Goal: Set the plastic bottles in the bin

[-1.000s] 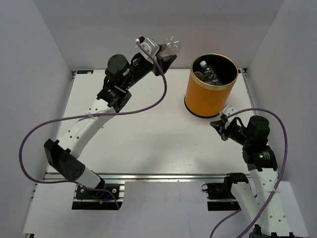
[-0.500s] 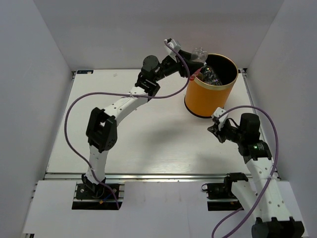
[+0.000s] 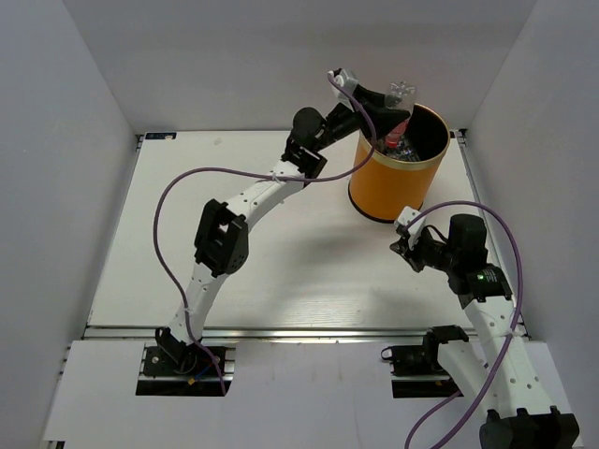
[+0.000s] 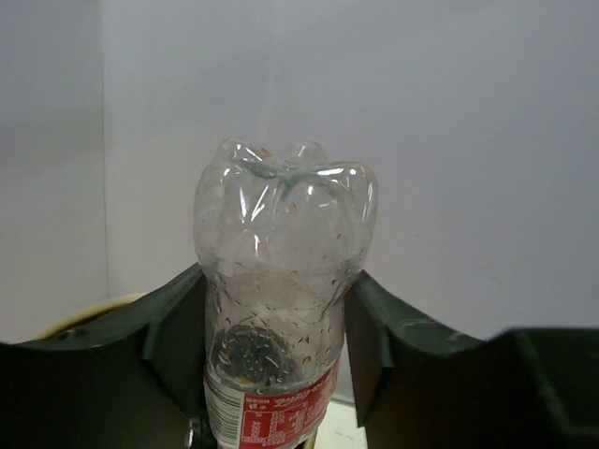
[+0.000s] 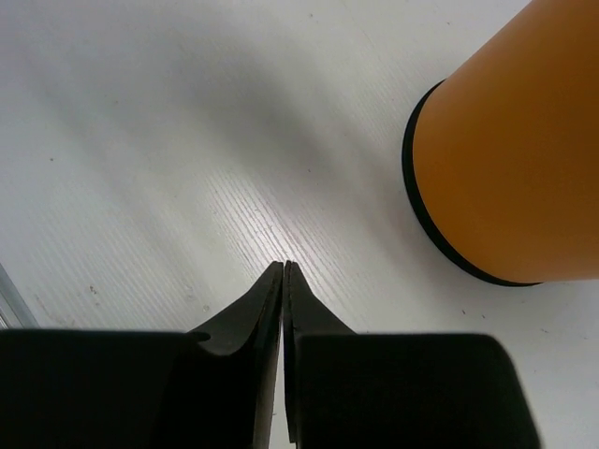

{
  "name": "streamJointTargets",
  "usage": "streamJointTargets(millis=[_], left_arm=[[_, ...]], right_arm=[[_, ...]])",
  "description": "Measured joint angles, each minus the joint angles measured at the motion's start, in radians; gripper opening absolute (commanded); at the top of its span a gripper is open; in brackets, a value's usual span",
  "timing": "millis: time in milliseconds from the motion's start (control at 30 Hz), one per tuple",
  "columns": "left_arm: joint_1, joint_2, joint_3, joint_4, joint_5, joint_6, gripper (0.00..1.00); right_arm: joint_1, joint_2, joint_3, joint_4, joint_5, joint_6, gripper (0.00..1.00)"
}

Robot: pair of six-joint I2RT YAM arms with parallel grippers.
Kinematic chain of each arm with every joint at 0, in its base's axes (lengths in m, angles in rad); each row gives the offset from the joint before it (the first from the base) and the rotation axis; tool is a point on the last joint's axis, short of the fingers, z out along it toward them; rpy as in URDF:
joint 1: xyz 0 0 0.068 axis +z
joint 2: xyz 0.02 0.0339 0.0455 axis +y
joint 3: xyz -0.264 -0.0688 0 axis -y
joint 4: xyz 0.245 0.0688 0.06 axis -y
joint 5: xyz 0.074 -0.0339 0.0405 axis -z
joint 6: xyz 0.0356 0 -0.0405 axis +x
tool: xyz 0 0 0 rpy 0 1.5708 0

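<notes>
My left gripper [image 3: 391,105] is opening around a clear bottle with a red label [image 4: 281,290] and has it over the mouth of the orange bin [image 3: 386,178], base end pointing away from the arm. The bottle also shows in the top view [image 3: 401,94]. Inside the bin I see other bottles, partly hidden by the arm. The gold rim [image 4: 80,318] shows low left in the left wrist view. My right gripper [image 3: 401,239] is shut and empty, low over the table just in front of the bin [image 5: 515,150].
White walls enclose the table on the left, back and right. The bin stands at the back right of the white table [image 3: 234,253]. A purple cable [image 3: 178,187] loops from the left arm.
My left arm has swung right with the bottle, from left of the bin to over its mouth. The right gripper has come down slightly.
</notes>
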Motion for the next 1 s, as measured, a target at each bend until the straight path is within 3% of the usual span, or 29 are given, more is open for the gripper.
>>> streamJointTargets(millis=[33,67,100,300,333,367,500,733,800,867,900,1000], left_arm=[[-0.003,0.014,0.001,-0.008,-0.017,-0.004,0.75],[-0.004,0.028,0.001,-0.021,-0.033,-0.004,0.96],[-0.005,0.042,0.001,-0.039,-0.048,-0.002,1.00],[-0.006,0.082,0.001,-0.165,-0.147,0.008,1.00],[-0.006,0.078,0.000,-0.177,-0.157,0.013,1.00],[-0.005,0.069,-0.006,-0.183,-0.167,0.021,1.00],[-0.004,-0.034,-0.104,-0.221,-0.205,0.051,1.00],[-0.003,-0.478,-0.460,-0.303,-0.325,0.172,1.00],[0.000,-0.618,-0.533,-0.335,-0.368,0.216,1.00],[0.003,-0.766,-0.610,-0.376,-0.416,0.254,1.00],[0.004,-0.834,-0.649,-0.403,-0.435,0.270,0.96],[0.004,-1.028,-0.772,-0.502,-0.496,0.312,0.35]], right_arm=[[0.001,0.000,0.000,0.000,0.002,0.000,0.10],[0.002,-0.001,0.000,0.000,0.003,-0.002,0.12],[0.003,-0.002,0.000,0.000,0.003,-0.002,0.14],[0.003,-0.005,-0.003,0.000,0.007,-0.005,0.33],[0.003,-0.005,-0.003,0.000,0.008,-0.007,0.37],[0.003,-0.005,-0.005,0.001,0.008,-0.005,0.49],[0.003,-0.005,-0.007,0.001,0.013,-0.002,0.58],[0.003,-0.005,-0.008,0.008,0.014,0.006,0.65],[0.003,-0.005,-0.008,0.008,0.017,0.010,0.73],[0.003,-0.005,-0.008,0.011,0.023,0.022,0.90],[0.003,-0.005,-0.008,0.014,0.026,0.035,0.90],[0.003,-0.007,-0.008,0.034,0.029,0.071,0.90]])
